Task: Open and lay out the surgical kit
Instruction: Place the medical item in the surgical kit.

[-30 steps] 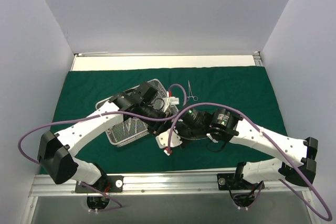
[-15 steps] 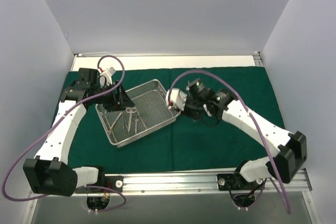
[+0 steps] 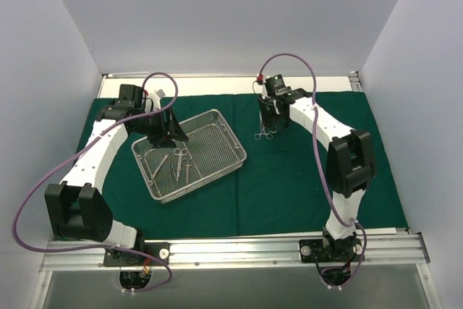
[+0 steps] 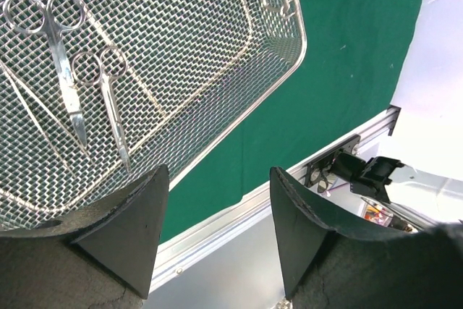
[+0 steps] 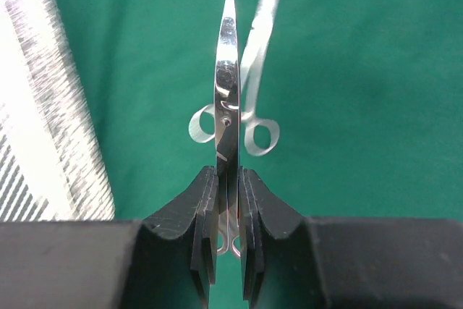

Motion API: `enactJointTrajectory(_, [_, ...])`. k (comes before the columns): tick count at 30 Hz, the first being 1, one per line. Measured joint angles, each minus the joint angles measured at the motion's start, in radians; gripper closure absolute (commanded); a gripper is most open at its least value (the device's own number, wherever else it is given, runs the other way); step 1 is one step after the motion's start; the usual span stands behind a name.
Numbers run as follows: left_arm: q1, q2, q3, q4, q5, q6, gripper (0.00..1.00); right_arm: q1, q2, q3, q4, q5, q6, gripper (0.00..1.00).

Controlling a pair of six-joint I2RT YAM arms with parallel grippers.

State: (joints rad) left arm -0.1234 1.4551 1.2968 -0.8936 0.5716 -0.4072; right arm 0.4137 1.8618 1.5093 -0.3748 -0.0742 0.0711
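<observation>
Surface (image 3: 217,85), white-walled booth, covered nearly edge to edge by the dark green cloth (image 3: 311,179), already opened flat. Item: wire-mesh tray (image 3: 214,144), left of centre on the cloth, set askew; several scissor-handled instruments (image 3: 179,163) inside. Item: left claw (image 4: 218,173), spread and empty, over the tray's far left corner (a second ago it was reaching across the tray, jaws narrower). Item: right claw (image 5: 228,179), pressed tight on one pair of scissors (image 5: 226,70), carried from the tray side to the middle of the cloth's far edge, just above forceps (image 5: 255,124) lying there. Reading: one instrument laid out, a second arriving beside it; the rest await transfer.
</observation>
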Motion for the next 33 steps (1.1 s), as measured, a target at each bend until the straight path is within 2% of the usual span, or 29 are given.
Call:
enactJointTrajectory(5, [0.0,0.042,0.037,0.008,0.014,0.0,0.35,-0.082,0.116,0.044,0.007,0.03,0.06,1.0])
enactJointTrajectory(11, [0.0,0.081,0.046,0.021,0.032,0.0,0.35,-0.152,0.169,0.051,0.005,0.045,0.055,1.0])
enactJointTrajectory(33, [0.0,0.152,0.079,0.037,0.063,-0.007,0.36,-0.158,0.237,0.084,0.022,0.018,0.033,1.0])
